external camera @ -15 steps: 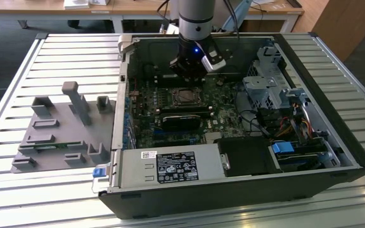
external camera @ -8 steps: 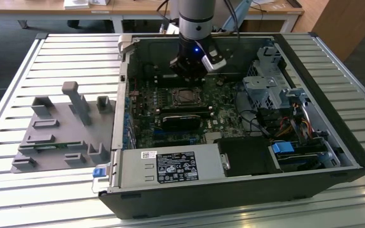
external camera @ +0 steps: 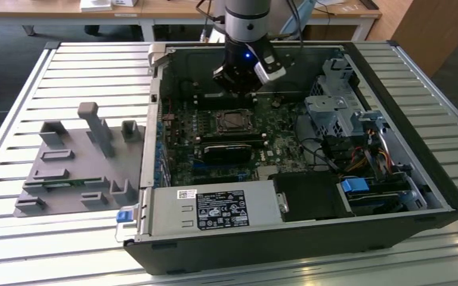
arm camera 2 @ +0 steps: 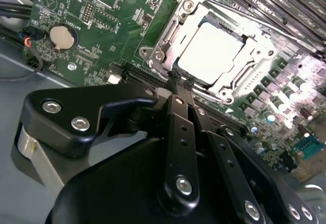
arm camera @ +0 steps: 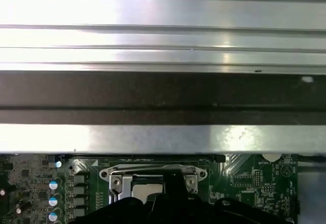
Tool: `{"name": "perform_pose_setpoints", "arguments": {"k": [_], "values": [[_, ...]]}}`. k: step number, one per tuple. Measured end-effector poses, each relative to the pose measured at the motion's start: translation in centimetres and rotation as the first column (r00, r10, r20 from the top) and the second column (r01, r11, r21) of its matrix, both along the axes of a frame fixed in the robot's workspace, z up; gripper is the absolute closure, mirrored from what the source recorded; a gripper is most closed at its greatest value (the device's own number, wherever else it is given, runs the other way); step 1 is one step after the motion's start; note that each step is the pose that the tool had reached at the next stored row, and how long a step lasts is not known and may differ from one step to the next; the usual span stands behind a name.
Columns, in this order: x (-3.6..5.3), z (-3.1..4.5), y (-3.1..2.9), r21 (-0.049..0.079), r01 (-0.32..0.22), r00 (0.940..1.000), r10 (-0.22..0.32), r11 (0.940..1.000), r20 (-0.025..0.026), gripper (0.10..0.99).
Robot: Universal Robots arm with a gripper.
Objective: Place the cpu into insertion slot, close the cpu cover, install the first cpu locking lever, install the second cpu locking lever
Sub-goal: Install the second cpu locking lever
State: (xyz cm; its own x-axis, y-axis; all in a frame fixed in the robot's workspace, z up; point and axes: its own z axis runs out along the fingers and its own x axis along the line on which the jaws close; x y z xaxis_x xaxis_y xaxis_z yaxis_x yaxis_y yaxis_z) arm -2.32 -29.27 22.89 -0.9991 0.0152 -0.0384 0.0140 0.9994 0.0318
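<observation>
You have the open black computer case (external camera: 420, 196) lying on the slatted metal table (external camera: 78, 65), its walls closing in the green motherboard (external camera: 189, 128) on all sides. The black pincer (arm camera 2: 179, 83) hangs inside the case near the far wall, which leaves you little room behind it; in the first wrist view that silvery case wall (arm camera: 163, 137) runs right along the board's edge. Toward the exterior view's right stands the grey metal drive cage (external camera: 333, 110), and nearer the camera sits the grey power supply box (external camera: 213, 210). To the exterior view's left, outside the case, a grey plastic fixture tray (external camera: 74, 164) rests on the table.

The pincer's fingers (arm camera 2: 178, 127) are drawn together with nothing between them, tips just beside the socket's edge. The small flat square cpu with its dull silver top (arm camera 2: 211, 53) lies seated in the square silver-rimmed insertion slot (arm camera 2: 163, 43), and the thin silvery cpu cover frame (arm camera 2: 249, 74) lies down around it, just beyond the fingertips.
</observation>
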Motion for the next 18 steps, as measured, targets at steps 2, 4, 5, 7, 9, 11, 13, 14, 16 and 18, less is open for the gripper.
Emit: {"name": "perform_pose_setpoints", "arguments": {"k": [2, 4, 5, 7, 9, 11, 13, 14, 16, 18], "values": [[0.01, 0.14, 0.00, 0.000, 0.000, 1.0000, 0.000, 1.0000, -0.0010, 0.980], [0.01, 0.15, 0.00, 0.000, 0.000, 1.0000, 0.000, 1.0000, -0.0054, 0.980], [0.00, 0.15, -0.02, 0.000, 0.000, 1.0000, 0.000, 1.0000, -0.0066, 0.980], [0.00, 0.15, -0.16, 0.000, 0.000, 1.0000, 0.000, 1.0000, -0.0070, 0.980], [0.00, 0.15, -0.28, 0.000, 0.000, 1.0000, 0.000, 1.0000, -0.0072, 0.980], [0.00, 0.15, -0.41, 0.000, 0.000, 1.0000, 0.000, 1.0000, -0.0071, 0.980], [0.00, 0.14, -0.58, 0.000, 0.000, 1.0000, 0.000, 1.0000, -0.0071, 0.980], [0.00, 0.14, -0.68, 0.000, 0.000, 1.0000, 0.000, 1.0000, -0.0071, 0.980], [0.00, 0.14, -0.86, 0.000, 0.000, 1.0000, 0.000, 1.0000, -0.0071, 0.980], [0.00, 0.14, -0.99, 0.000, 0.000, 1.0000, 0.000, 1.0000, -0.0070, 0.980]]}}
